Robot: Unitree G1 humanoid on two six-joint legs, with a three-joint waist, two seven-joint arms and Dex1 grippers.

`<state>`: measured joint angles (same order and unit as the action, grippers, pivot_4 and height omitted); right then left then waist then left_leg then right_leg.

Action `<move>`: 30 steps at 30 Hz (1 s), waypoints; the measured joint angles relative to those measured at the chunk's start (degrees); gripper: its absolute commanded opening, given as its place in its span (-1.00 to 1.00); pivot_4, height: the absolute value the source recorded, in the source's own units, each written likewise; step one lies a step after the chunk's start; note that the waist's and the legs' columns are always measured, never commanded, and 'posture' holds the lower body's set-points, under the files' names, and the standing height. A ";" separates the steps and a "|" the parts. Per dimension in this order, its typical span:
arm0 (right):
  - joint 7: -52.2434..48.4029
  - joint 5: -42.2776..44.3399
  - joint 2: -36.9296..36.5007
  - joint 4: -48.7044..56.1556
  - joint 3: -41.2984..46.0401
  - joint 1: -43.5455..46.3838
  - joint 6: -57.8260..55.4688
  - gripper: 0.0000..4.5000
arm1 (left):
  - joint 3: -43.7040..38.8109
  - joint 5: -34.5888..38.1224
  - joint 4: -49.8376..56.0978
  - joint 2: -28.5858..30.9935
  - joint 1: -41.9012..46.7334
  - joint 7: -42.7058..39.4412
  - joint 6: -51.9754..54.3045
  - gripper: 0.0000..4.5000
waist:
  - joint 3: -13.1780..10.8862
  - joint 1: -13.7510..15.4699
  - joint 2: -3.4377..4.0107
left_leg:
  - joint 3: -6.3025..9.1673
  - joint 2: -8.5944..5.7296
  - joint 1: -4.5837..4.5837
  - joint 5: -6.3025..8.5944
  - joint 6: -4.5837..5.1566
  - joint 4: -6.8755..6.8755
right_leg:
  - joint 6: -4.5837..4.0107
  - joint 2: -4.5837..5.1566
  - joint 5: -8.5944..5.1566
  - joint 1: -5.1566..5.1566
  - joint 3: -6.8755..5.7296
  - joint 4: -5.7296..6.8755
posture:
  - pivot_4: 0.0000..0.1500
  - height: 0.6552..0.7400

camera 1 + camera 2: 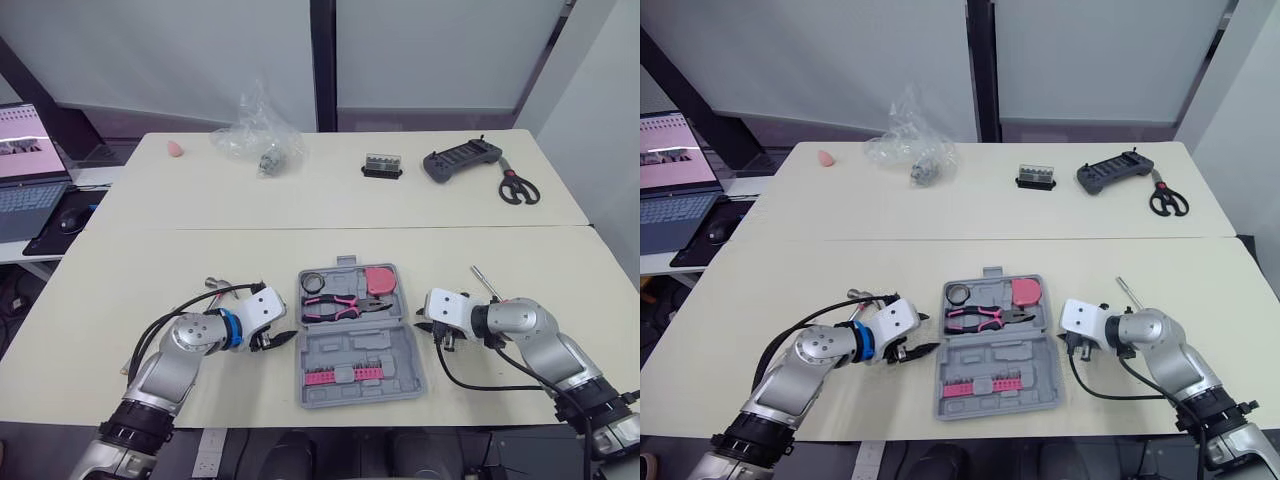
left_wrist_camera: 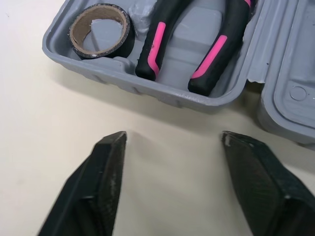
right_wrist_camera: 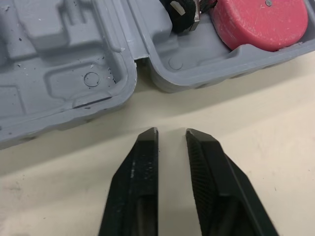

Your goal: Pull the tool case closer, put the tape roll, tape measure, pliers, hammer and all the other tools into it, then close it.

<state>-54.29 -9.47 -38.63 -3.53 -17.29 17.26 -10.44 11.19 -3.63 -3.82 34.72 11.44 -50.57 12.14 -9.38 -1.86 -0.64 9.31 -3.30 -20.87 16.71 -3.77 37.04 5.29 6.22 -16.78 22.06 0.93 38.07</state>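
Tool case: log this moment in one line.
grey plastic tool case open | black tape roll, pink-handled pliers, red tape measure inside | left gripper open, empty

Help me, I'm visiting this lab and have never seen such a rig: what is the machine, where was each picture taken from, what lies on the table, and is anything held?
It is a humanoid robot with two arms, each ending in a black two-fingered tool. The two wide pictures come from its head camera, looking down over the arms. The two close-ups come from wrist cameras looking along each tool's fingers. On the near table lies an open grey tool case holding a tape roll, pink-handled pliers and a red tape measure. A thin metal rod lies outside it, on the robot's right. The left tool sits wide open beside the case; the right tool has its fingers only slightly apart. Neither holds anything. The far table carries scissors and a plastic bag.
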 measured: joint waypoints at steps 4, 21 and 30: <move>-0.55 -0.23 1.02 -0.03 -0.95 0.56 -0.01 -1.00 | 1.33 0.36 1.55 -0.31 -0.09 -1.32 2.29 -0.71 | 0.00 0.00 0.00 | 0.01 0.00 0.00 0.00 0.00 0.00 | 0.00 0.00 0.00 0.00 0.00 0.01 | 1.00 1.00; -0.63 -0.55 2.97 -0.31 -1.90 1.55 -2.63 -1.00 | 4.12 -0.50 0.00 -2.97 3.80 -1.29 4.85 -1.00 | 0.02 0.06 -0.02 | 0.03 0.00 0.03 -0.01 -0.01 0.03 | 0.00 0.00 0.00 -0.05 -0.02 0.03 | 1.00 1.00; -0.82 -0.38 3.21 0.93 -1.86 1.44 -5.04 -1.00 | 4.09 -0.73 -0.17 -2.85 3.88 -1.40 4.54 -1.00 | 0.02 0.05 -0.02 | 0.03 0.00 0.03 -0.01 -0.02 0.02 | 0.00 0.00 0.00 -0.04 -0.02 0.02 | 1.00 1.00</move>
<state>-55.12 -9.86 -35.41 -2.60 -19.15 18.70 -15.48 15.28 -4.36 -4.00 31.87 15.33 -51.97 16.68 -9.36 -1.81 -0.65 9.34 -3.30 -20.84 16.69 -3.79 37.06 5.29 6.22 -16.78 22.02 0.91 38.09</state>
